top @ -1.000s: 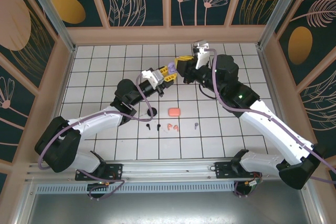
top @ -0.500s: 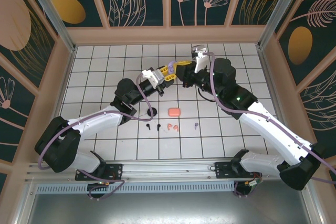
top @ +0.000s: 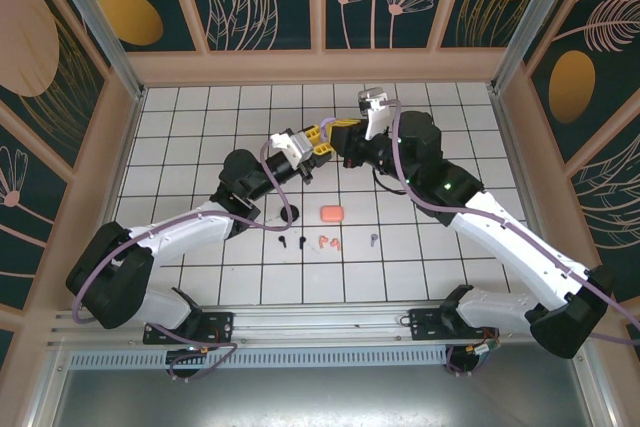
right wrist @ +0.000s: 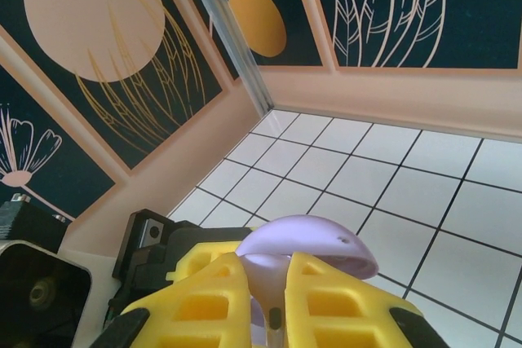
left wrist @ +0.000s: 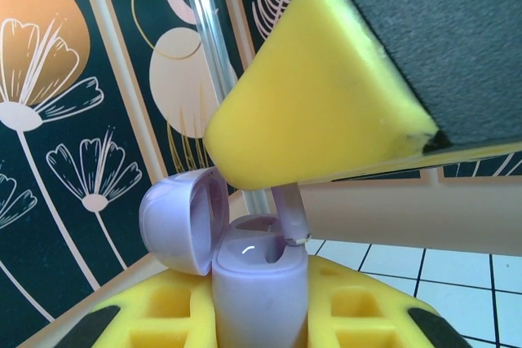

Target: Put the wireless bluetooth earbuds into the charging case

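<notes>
My left gripper (top: 316, 141) (left wrist: 259, 319) is shut on an upright lavender charging case (left wrist: 259, 283), whose lid (left wrist: 181, 219) is swung open to the left. My right gripper (top: 346, 134) (right wrist: 273, 309) is shut on a lavender earbud (right wrist: 269, 287). Its stem (left wrist: 291, 216) points down, with the tip at the case's right-hand slot. In the right wrist view, the open lid (right wrist: 314, 246) lies just beyond my yellow fingers (right wrist: 196, 303). On the table lie two black earbuds (top: 281, 243) (top: 301, 241), a coral-pink pair (top: 327, 243) and one lavender earbud (top: 373, 239).
A closed coral-pink case (top: 332, 213) sits on the white tiled table (top: 200, 127) just behind the loose earbuds. Wooden walls (top: 320, 67) with dark floral panels enclose the table on three sides. Both arms meet above the table's middle rear.
My right gripper has moved down a little, lowering the earbud to the open case. The left arm has held still.
</notes>
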Motion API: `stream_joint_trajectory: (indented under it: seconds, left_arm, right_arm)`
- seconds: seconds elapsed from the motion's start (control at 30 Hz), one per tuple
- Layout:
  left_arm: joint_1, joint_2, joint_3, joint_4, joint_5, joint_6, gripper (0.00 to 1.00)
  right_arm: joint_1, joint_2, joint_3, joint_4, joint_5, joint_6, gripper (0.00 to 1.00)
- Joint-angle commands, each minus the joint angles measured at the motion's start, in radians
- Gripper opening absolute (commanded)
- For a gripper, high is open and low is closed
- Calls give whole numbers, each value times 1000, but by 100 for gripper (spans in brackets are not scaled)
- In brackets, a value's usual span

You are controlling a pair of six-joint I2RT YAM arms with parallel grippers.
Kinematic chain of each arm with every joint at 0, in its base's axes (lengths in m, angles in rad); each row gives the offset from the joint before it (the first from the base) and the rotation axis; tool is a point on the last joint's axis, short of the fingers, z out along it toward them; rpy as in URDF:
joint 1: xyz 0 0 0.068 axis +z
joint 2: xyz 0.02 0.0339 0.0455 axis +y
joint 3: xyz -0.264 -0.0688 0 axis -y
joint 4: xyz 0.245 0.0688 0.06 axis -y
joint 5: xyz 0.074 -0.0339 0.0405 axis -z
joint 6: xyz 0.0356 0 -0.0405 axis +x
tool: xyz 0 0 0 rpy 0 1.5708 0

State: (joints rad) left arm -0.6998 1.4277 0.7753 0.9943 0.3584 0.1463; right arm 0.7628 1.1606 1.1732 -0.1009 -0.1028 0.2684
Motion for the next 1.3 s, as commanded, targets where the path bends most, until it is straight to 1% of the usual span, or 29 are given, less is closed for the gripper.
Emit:
stream_joint_trajectory:
  seconds: [0.0,0.33,0.57,0.83,1.03,1.27]
  left_arm:
    - [-5,-31,24,20,16,1,0]
    - [-5,-41,21,17,19,-3,0]
    - [-4,-39,21,17,22,-4,0]
    - [-4,-36,24,17,23,-4,0]
    - [-4,-36,25,17,21,-4,0]
    - [-4,-35,27,17,26,-14,0]
  right_arm:
    - [11,4,-3,18,13,3,13]
    - [21,5,-10,1,111,-14,12]
    - [21,28,3,-9,91,-23,11]
    - [47,50,27,-34,74,-40,11]
    - [65,54,41,-52,83,-48,10]
    - [95,81,68,-136,110,-103,11]
